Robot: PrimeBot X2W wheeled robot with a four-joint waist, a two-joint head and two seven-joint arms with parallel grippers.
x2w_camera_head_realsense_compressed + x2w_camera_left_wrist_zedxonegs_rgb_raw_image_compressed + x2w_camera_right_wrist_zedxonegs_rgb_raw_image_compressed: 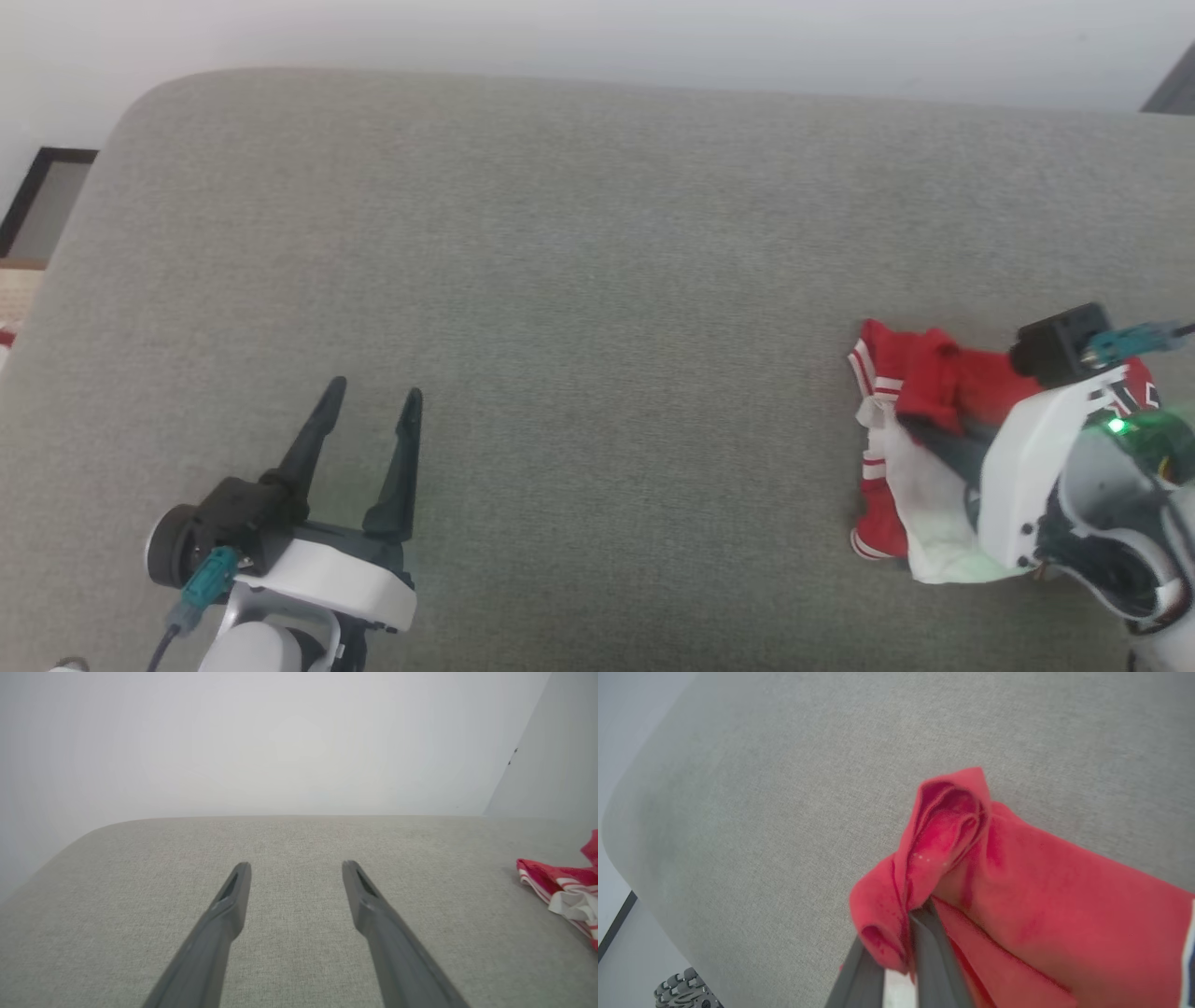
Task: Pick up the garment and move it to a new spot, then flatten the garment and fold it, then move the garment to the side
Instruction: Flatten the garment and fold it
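The garment (920, 415), red with white parts and striped trim, lies crumpled at the right of the grey cushion (579, 280). In the right wrist view my right gripper (908, 924) is shut on a bunched red fold of the garment (1008, 882), which rises above the fingertips. From the head camera the right wrist covers part of the cloth and hides the fingers. My left gripper (372, 390) stands open at the lower left with nothing between its fingers, far from the cloth. A corner of the garment (567, 886) reaches into the left wrist view at the right edge.
The cushion's rounded far-left corner (140, 103) meets a pale wall (597, 37). A dark-framed panel (42, 196) lies on the floor beyond the left edge. A wide stretch of bare grey fabric separates the two grippers.
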